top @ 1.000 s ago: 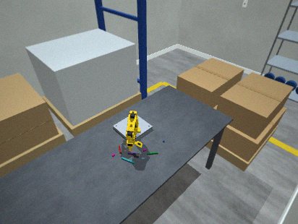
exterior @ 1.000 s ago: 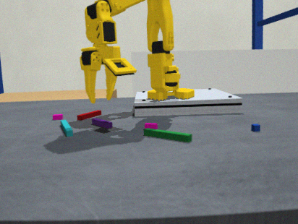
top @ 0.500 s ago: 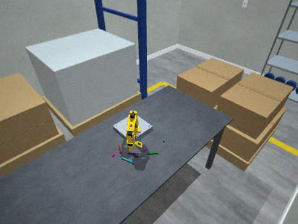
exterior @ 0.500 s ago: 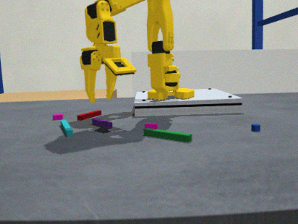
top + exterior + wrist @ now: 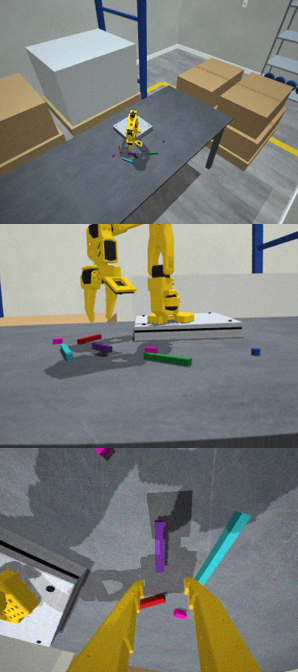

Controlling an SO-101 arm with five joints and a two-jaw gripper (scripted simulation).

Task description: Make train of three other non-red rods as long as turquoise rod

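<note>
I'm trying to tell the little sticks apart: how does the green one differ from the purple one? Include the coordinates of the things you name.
The green rod (image 5: 152, 153) (image 5: 167, 359) is longer than the purple rod (image 5: 132, 153) (image 5: 102, 347) (image 5: 160, 546). The purple rod lies nearer the turquoise rod (image 5: 127, 160) (image 5: 66, 352) (image 5: 223, 547), while the green rod has a magenta rod (image 5: 145, 149) (image 5: 150, 350) close by. Both are straight, slim bars on the table, and neither is in the gripper.
</note>
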